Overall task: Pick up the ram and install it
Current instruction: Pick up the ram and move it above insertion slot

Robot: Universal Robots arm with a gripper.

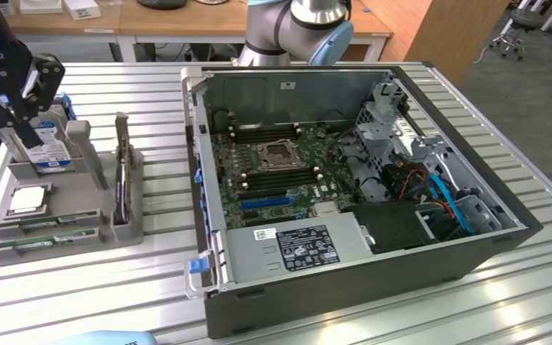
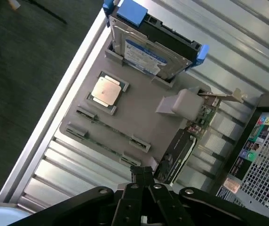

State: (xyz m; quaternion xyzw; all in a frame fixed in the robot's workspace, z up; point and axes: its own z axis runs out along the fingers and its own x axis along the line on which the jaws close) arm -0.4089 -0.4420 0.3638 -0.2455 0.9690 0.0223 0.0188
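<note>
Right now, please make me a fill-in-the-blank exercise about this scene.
The tool has its fingers ____.
____ ram sticks lie in the gray tray.
The open computer case sits to the exterior view's ____ of the tray.
The label on the hard drive is white and ____.
Missing words: shut, two, right, blue.

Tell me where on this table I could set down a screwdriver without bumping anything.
Bare slats lie on the camera side of the grey tray and past the computer case on the exterior view's right. The strip between tray and case is narrow. The tray is crowded: hard drive, processor, ram sticks.
</note>
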